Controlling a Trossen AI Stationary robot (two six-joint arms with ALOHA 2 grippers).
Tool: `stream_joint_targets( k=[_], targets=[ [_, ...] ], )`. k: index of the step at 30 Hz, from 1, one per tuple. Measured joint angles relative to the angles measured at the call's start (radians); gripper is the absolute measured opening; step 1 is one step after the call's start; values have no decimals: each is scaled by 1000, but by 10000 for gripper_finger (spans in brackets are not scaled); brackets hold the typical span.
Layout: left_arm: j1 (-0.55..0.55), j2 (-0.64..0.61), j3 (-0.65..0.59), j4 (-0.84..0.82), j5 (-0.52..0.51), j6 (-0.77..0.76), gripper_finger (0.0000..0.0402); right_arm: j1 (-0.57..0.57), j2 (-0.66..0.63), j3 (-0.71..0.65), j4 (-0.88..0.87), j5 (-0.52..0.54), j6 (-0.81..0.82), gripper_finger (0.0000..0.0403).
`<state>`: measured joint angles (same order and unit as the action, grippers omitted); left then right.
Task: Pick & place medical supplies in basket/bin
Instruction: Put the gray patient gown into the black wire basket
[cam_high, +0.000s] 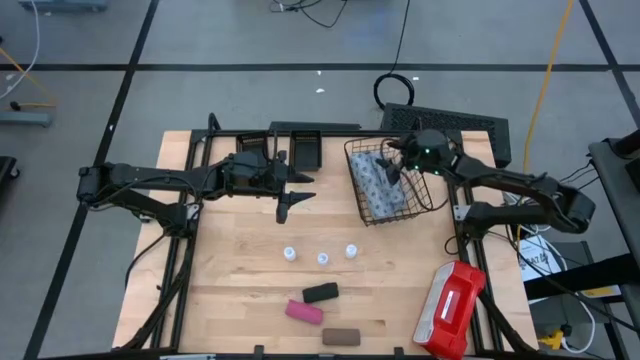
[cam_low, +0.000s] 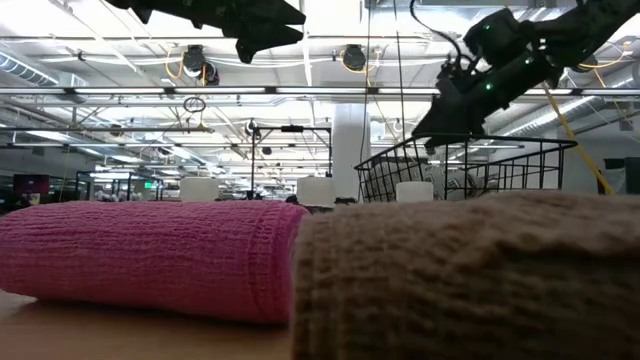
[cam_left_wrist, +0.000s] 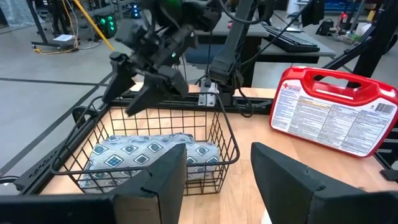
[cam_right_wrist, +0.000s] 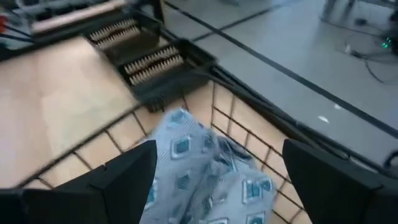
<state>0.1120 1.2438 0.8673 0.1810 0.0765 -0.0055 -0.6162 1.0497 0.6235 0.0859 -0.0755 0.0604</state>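
— Where is the dotted pack (cam_high: 383, 186)?
— Lying inside the wire basket (cam_high: 432, 196), right under the right hand (cam_high: 393, 166), whose fingers are spread wide and empty.
— And the left hand (cam_high: 287, 203)?
— At nine o'clock from the basket, above the bench (cam_high: 240, 270), open, holding nothing.

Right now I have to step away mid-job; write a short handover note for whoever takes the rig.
Right gripper: open, empty, above the wire basket.
Left gripper: open, empty, over the table left of the basket.
Done: dotted pack lies inside the basket.
Left: three white vials in a row mid-table; black block, pink block and brown block near the front edge.
Red-and-white case sits front right, not part of the job.
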Motion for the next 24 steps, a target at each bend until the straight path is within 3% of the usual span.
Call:
stream_joint_targets(
  k=[4,9,13,20,24],
  targets=[
    [0,0,0,0,0,0,186,57,-13,46,-40,-80,-31,332],
    [0,0,0,1,0,0,186,202,56,209,-237,13,-179,298],
    [0,0,0,1,-1,0,186,301,165,271,-318,112,-309,233],
    [0,0,0,2,-1,-7,186,329,343,271,-342,170,-345,88],
    [0,0,0,-3,-1,-9,186,326,366,271,-381,338,-361,23]
  ],
)
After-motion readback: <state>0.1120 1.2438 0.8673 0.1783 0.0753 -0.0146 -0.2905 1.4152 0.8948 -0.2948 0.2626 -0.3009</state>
